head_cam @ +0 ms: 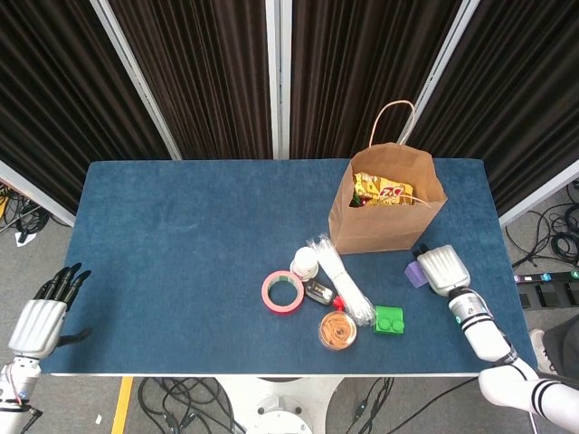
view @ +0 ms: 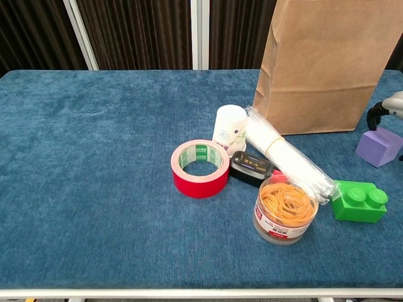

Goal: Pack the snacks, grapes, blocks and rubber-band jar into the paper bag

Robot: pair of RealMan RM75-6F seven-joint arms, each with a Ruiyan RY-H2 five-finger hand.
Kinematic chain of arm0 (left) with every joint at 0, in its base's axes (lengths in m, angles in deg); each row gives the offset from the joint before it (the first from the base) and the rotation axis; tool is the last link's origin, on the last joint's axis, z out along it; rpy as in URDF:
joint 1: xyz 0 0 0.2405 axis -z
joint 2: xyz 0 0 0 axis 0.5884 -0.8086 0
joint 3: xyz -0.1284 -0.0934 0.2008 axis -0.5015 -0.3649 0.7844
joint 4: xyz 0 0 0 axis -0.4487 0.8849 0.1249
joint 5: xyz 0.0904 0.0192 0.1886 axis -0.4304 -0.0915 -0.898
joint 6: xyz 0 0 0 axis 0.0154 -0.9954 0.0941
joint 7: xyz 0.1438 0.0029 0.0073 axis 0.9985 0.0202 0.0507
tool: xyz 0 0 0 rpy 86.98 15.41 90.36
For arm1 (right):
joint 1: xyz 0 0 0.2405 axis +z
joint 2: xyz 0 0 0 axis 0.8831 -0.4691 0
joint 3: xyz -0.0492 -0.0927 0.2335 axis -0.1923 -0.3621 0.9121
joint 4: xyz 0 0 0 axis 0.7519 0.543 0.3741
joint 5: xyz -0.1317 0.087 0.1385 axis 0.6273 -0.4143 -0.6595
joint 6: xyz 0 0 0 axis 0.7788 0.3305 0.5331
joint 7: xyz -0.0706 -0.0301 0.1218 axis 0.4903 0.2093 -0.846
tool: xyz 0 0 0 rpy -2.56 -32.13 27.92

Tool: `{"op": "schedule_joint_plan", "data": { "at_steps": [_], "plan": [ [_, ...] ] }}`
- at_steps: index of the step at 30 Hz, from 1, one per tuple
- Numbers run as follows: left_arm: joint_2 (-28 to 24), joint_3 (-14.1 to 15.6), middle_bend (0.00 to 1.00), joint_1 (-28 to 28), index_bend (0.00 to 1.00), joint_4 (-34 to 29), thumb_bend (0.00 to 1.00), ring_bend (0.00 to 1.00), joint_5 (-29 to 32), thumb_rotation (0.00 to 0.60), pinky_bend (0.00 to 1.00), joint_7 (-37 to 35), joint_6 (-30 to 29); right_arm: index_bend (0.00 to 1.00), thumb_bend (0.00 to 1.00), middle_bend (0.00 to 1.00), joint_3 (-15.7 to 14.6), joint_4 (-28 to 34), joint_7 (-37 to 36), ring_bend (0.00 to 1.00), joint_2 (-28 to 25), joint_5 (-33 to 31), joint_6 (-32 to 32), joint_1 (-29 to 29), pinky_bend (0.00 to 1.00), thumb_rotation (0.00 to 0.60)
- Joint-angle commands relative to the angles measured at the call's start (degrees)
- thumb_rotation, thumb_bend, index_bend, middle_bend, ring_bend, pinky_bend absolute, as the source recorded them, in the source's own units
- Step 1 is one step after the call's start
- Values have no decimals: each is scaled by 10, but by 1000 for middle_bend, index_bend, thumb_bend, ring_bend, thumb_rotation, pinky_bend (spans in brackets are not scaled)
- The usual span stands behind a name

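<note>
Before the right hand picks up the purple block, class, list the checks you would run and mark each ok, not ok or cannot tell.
1. Right hand is over the purple block: ok, it covers most of the block in the head view.
2. Fingers closed on the block: cannot tell, the chest view cuts them off at the edge.
3. Paper bag upright with its mouth open: ok.
4. Room left in the bag: cannot tell, snacks show near the top.
5. Green block out of the hand's way: ok, it lies apart.
6. Left hand out of the way: ok, off the table's left edge.
</note>
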Motion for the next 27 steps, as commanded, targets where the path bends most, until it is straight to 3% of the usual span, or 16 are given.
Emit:
{"op": "schedule_joint_plan", "data": {
  "at_steps": [1, 19, 27],
  "plan": [
    [-1, -1, 120, 0, 124, -1, 107, 21, 0, 600, 210, -1, -1, 375, 0, 305, 4, 5, -6, 845, -2, 9, -11, -1, 881, 600],
    [-1, 0, 120, -1, 124, 0, 107, 21, 0, 600, 210, -3, 0, 367, 0, 312, 8, 28, -7, 845, -21, 5, -16, -6, 881, 600],
    [0, 0, 120, -2, 123, 3, 107, 21, 1, 600, 210, -5, -1, 266, 0, 292, 12, 10, -17, 845, 2, 3, -6, 0, 881, 600]
  ]
}}
